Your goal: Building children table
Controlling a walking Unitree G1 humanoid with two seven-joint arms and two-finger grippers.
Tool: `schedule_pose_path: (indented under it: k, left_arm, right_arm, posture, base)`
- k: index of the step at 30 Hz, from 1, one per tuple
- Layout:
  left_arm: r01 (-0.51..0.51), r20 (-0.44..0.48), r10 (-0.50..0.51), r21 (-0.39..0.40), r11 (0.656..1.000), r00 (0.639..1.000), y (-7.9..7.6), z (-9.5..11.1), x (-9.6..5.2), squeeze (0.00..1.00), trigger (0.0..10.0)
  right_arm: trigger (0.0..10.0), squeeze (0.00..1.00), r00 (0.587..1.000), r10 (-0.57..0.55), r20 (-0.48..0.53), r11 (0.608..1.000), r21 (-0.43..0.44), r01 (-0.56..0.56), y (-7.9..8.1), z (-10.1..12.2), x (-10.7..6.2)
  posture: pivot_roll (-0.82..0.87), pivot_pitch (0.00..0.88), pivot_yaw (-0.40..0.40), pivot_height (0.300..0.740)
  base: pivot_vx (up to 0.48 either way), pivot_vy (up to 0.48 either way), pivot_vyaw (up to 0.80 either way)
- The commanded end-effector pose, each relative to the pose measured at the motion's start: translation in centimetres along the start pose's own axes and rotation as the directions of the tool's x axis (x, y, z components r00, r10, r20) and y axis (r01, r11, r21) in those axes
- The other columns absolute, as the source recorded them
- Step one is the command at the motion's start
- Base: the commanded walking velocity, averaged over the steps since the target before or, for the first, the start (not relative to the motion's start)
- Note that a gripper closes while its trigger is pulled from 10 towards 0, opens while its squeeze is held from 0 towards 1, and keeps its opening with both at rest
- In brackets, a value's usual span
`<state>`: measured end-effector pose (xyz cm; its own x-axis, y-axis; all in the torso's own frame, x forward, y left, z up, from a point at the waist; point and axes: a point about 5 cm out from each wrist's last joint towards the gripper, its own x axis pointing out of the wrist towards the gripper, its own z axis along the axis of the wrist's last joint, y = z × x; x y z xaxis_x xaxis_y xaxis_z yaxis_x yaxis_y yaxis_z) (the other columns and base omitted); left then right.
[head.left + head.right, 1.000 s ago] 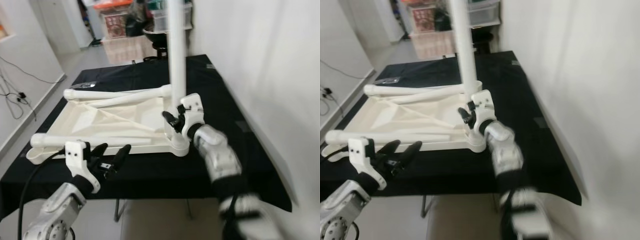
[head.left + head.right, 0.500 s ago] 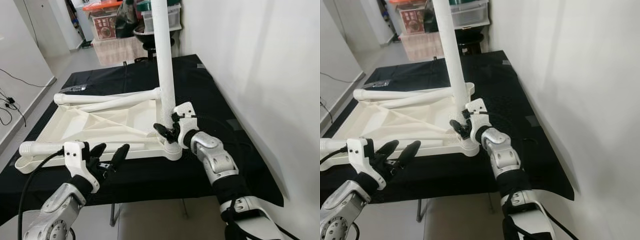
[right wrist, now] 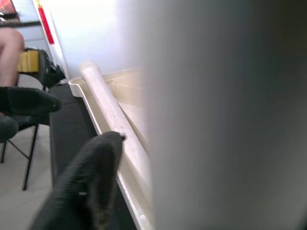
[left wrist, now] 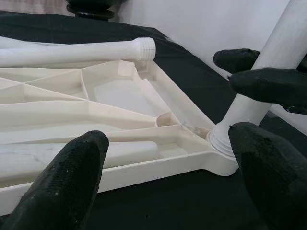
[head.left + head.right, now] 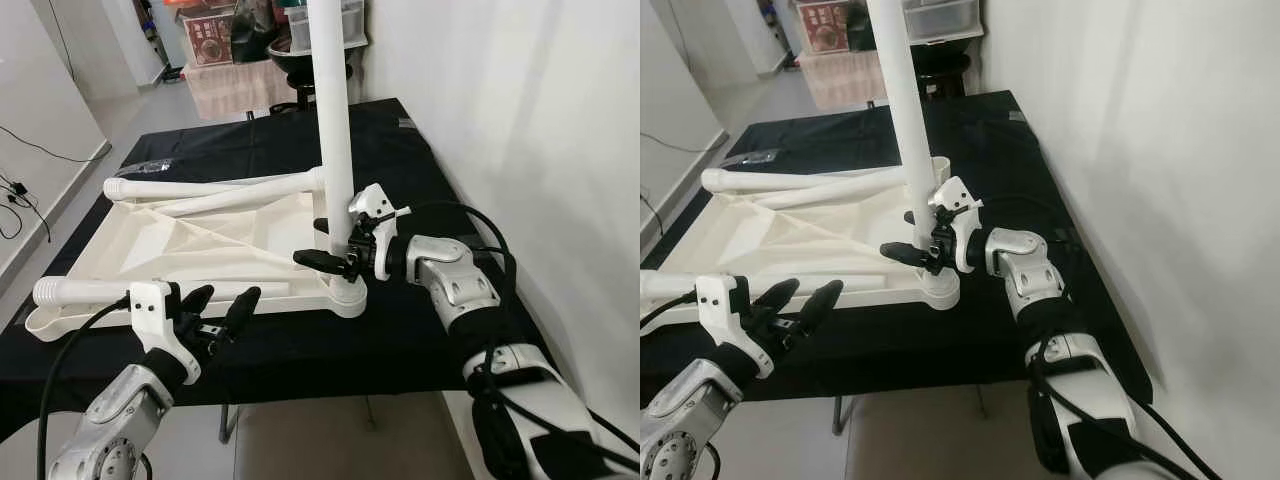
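Right tool (image 5: 332, 245) seemingly clamped on upright leg (image 5: 333, 130), left tool (image 5: 222, 310) spread apart, tabletop (image 5: 190, 245) holding loose legs

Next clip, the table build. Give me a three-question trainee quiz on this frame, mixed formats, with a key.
1. True or false: the upright leg stands in a corner socket of the upside-down tabletop.
2. Which gripper is at that leg's base? A) left B) right
3. Fill in: the left gripper hovers with its fingers ___.

Key: 1 true. 2 B, the right gripper. 3 open, near the tabletop's front edge.
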<state>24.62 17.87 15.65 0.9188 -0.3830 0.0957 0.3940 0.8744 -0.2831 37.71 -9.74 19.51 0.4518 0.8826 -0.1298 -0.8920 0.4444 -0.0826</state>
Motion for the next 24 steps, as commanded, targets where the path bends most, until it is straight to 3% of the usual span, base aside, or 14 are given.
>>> schedule_pose_path:
  k: [1,8,10,13,14,16,17,18,21,24]
  left_arm:
    - [-0.009,-0.002,0.009,0.007,1.000,1.000,0.1,0.0,-0.2,0.00,10.0]
    - [-0.009,0.001,0.009,0.005,1.000,1.000,0.0,0.0,-0.2,0.00,10.0]
    - [-0.009,0.001,0.009,0.005,1.000,1.000,0.0,0.1,-0.2,0.00,10.0]
    - [-0.008,0.001,0.008,0.005,1.000,1.000,0.0,0.1,-0.3,0.00,10.0]
    - [-0.012,0.002,0.012,0.008,1.000,1.000,0.3,0.3,-0.4,0.00,10.0]
    - [-0.012,0.002,0.012,0.008,1.000,1.000,0.3,0.3,-0.4,0.00,10.0]
    - [-0.013,0.002,0.013,0.009,1.000,1.000,0.3,0.4,-0.4,0.00,10.0]
    - [-0.013,-0.001,0.013,0.011,1.000,1.000,0.4,0.4,-0.4,0.00,10.0]
    - [-0.009,-0.007,0.010,0.004,1.000,1.000,0.5,0.3,-0.4,0.00,10.0]
    - [0.007,-0.015,-0.007,0.001,1.000,1.000,0.5,0.3,-0.2,0.00,10.0]
  right_arm:
    - [0.0,0.00,0.998,0.062,0.019,0.998,-0.006,-0.061,0.5,0.5,0.9]
    - [0.0,0.00,0.999,0.041,0.007,0.999,0.001,-0.041,0.0,0.0,0.1]
    - [0.0,0.00,0.995,-0.082,-0.057,0.996,-0.039,0.080,-0.4,-1.0,-0.5]
    - [0.0,0.00,0.986,-0.142,-0.082,0.989,-0.049,0.138,-0.4,-1.4,-0.6]
    - [0.0,0.00,0.850,-0.505,-0.149,0.855,0.047,0.517,1.9,-3.5,0.3]
    - [0.0,0.00,0.850,-0.505,-0.149,0.855,0.047,0.517,1.9,-3.5,0.3]
    - [0.0,0.00,0.818,-0.547,-0.178,0.815,0.108,0.569,4.0,-4.2,0.3]
    - [0.0,0.00,0.813,-0.563,-0.151,0.816,0.053,0.575,5.3,-3.9,0.3]
    - [0.0,0.00,0.823,-0.550,-0.143,0.826,0.057,0.561,5.4,-3.8,0.5]
    - [0.0,0.00,0.830,-0.538,-0.148,0.837,0.020,0.546,3.9,-3.8,1.2]
  posture:
    - [-0.03,0.036,0.099,0.740]
    - [-0.04,0.045,0.097,0.740]
    - [-0.04,0.049,0.086,0.740]
    - [-0.04,0.053,0.085,0.740]
    - [-0.05,0.070,0.126,0.740]
    - [-0.05,0.070,0.126,0.740]
    - [-0.05,0.070,0.126,0.740]
    - [-0.07,0.054,0.142,0.740]
    - [-0.07,0.053,0.145,0.740]
    - [-0.06,0.052,0.130,0.740]
  base:
    - [0.000,0.000,0.00]
    - [0.000,0.000,0.00]
    - [0.000,0.000,0.00]
    - [0.000,0.000,0.00]
    - [0.000,0.000,0.00]
    - [0.000,0.000,0.00]
    - [0.000,0.000,0.00]
    - [0.000,0.000,0.00]
    - [0.000,0.000,0.00]
    - [0.000,0.000,0.00]
